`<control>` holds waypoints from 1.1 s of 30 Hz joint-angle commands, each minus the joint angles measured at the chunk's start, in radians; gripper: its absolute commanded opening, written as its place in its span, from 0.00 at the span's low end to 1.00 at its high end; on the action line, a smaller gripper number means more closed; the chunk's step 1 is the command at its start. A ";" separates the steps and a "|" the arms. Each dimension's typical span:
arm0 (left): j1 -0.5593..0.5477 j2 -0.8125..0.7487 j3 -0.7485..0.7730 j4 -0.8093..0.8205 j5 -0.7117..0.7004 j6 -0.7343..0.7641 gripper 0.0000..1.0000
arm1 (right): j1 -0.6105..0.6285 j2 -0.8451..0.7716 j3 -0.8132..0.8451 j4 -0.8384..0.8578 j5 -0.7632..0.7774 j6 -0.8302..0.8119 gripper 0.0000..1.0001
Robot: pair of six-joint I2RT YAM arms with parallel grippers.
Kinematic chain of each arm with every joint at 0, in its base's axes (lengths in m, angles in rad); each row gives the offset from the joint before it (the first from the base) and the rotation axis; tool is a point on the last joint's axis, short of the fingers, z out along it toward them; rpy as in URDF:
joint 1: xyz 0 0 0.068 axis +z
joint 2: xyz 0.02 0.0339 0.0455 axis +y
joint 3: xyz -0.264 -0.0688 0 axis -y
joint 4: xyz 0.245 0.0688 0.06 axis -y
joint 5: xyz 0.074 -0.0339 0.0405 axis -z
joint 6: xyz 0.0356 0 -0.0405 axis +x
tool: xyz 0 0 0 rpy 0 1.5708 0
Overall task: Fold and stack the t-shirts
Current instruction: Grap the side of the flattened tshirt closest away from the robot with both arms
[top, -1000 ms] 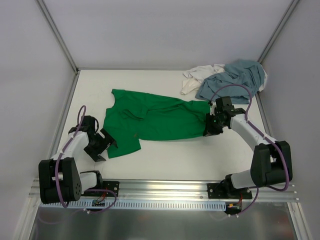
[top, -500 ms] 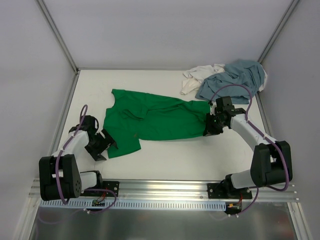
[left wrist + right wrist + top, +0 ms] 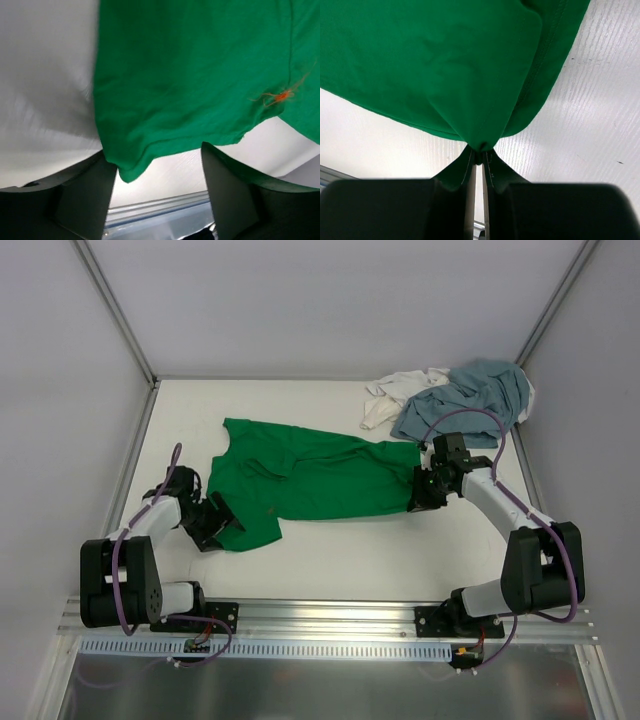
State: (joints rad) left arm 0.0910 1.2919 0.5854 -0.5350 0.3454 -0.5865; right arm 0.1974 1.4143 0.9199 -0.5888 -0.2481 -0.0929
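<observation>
The soft green t-shirt (image 3: 310, 480) lies spread on the matte white surface (image 3: 330, 560), its right hem pinched tight in the right end effector (image 3: 477, 157) and its left corner between the left end effector's (image 3: 157, 172) parted fingers (image 3: 85, 200), with the white t-shirt (image 3: 395, 395) and grey-blue t-shirt (image 3: 465, 400) crumpled far right.

In the top view the surface (image 3: 330, 560) fills the middle of the frame, with both arm bases along its lower edge. The flat t-shirt (image 3: 310, 480) lies across the centre, reaching from centre-left to centre-right. Two more sit heaped in the upper right corner, just above the flat one's right end: the inner crumpled t-shirt (image 3: 400, 392) on the heap's left, and the outer crumpled t-shirt (image 3: 470, 395) touching it on the right. The left pincer (image 3: 215, 523) is at the flat t-shirt's lower left corner, which lies between its parted fingers. The right pincer (image 3: 418, 498) is at the lower right corner, with a fold of cloth pinched between its fingers.
</observation>
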 commanded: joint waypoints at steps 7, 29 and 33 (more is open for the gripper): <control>-0.022 0.034 -0.018 0.095 0.001 0.036 0.00 | -0.015 -0.041 0.002 -0.008 0.006 -0.001 0.06; -0.023 0.109 0.392 0.058 0.099 -0.052 0.00 | -0.015 -0.035 0.014 -0.008 0.003 0.008 0.00; -0.025 0.159 0.448 0.073 0.119 -0.067 0.00 | -0.015 -0.025 0.043 -0.011 0.009 0.010 0.01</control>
State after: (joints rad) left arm 0.0772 1.4212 0.9844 -0.4633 0.4210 -0.6224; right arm 0.1913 1.4071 0.9203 -0.5892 -0.2474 -0.0895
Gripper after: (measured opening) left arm 0.022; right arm 0.087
